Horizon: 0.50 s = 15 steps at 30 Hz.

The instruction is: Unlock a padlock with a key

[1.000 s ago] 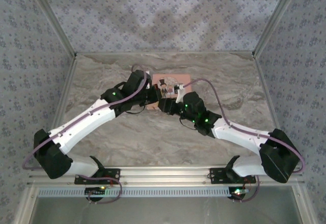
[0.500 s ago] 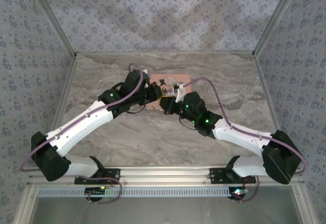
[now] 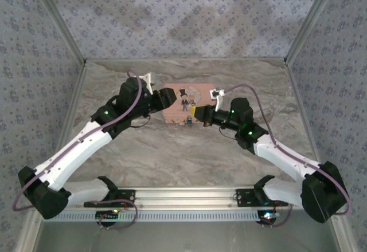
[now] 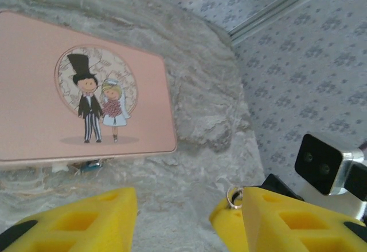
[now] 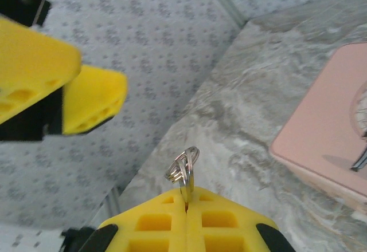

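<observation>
within right tool (image 5: pixel 186 201), key (image 5: pixel 184 178) pinched.

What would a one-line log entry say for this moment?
left pincer: open, empty | right pincer: shut on key ring | padlock: at pink tin's front edge

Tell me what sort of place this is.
Probably a robot test cell in a lab: a marble-look table boxed in by patterned walls on metal framing, with a left arm and right arm bolted to a rail at its near edge.
</observation>
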Available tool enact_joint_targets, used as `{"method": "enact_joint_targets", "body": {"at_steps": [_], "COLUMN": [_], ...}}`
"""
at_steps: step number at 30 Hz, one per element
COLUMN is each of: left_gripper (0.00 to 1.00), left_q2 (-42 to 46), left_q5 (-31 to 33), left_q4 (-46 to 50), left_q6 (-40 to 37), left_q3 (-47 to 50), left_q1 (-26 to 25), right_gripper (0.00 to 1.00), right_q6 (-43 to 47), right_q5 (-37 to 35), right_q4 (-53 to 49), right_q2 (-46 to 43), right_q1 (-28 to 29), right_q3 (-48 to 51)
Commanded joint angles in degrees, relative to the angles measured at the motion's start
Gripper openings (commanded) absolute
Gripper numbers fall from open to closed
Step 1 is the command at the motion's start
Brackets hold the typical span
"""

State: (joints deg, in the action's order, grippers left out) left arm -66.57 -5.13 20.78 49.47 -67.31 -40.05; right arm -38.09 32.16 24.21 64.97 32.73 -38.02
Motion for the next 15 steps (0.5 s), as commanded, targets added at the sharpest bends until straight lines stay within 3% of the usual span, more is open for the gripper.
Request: {"method": "enact_joint_targets", "body": {"at_steps": [1,6,11,13,15], "left_gripper": [0.50,0.44,0.40,0.41,0.47], "left_q2": [2.41,4.38,3.26,3.08,2.98], "left_q5": [-7.06,-16.23,-23.58,-25.59,-26.44], "left_q4": [-6.70,-17.89,-27.79,-32.26,-35.23], "left_q6": [-3.49,-3.82,-1.57,-0.47,0.36], "left_q3": [2.41,7.66,10.31,11.36,12.27], "left_q1": [1.60,3.47,3.76,3.76,3.79], "right_gripper": [0.00,0.00,0.00,0.00,0.00], "right_q6": [1.26,1.26,1.52,1.11,0.00], "right_q5": [13.12,18.94,19.53,19.66,20.04], "right_q4": [-0.03,-0.26,-1.09,-0.56,0.75], "right_q2": [-2.10,-2.92,-4.01,-4.41,-4.59], "right_q1": [-1.82,-3.28,-3.36,-3.31,-3.42], "right_q3": [-3.08,-5.43,-6.66,-6.56,-6.34]}}
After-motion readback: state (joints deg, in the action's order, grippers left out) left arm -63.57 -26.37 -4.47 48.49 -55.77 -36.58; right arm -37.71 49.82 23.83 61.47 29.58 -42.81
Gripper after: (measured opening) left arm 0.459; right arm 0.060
